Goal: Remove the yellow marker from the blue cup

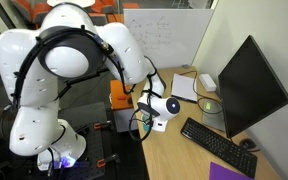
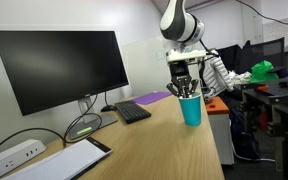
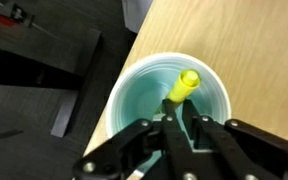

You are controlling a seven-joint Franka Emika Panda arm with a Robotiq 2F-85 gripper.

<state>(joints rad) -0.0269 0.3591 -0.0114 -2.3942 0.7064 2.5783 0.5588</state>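
Broadly, a pale wooden desk (image 2: pixel 174 150) fills both exterior views, and the white Panda arm (image 1: pixel 69 60) bends over its near edge with its rounded joints bulking large in front of the camera. A dark monitor (image 2: pixel 59 65) stands toward the back of the desk, its screen blank, with a black keyboard (image 2: pixel 132 111) lying flat just in front of it. An orange box (image 1: pixel 119 95) sits beside the arm's wrist. The gripper (image 2: pixel 186 90) points down at a slight tilt and hangs directly over the blue cup (image 2: pixel 191 110), its 2 fingers reaching to the cup's mouth. The cup stands upright on the desk, close to the edge, well apart from the keyboard. In the wrist view the cup's teal inside (image 3: pixel 134 100) is open to the camera and the yellow marker (image 3: pixel 184 85) leans within it, its capped top resting toward the far rim. The dark fingers (image 3: pixel 199 128) are drawn close together about the marker's lower part (that stretch is hidden behind them), so I cannot tell whether they actually pinch it or merely flank it.
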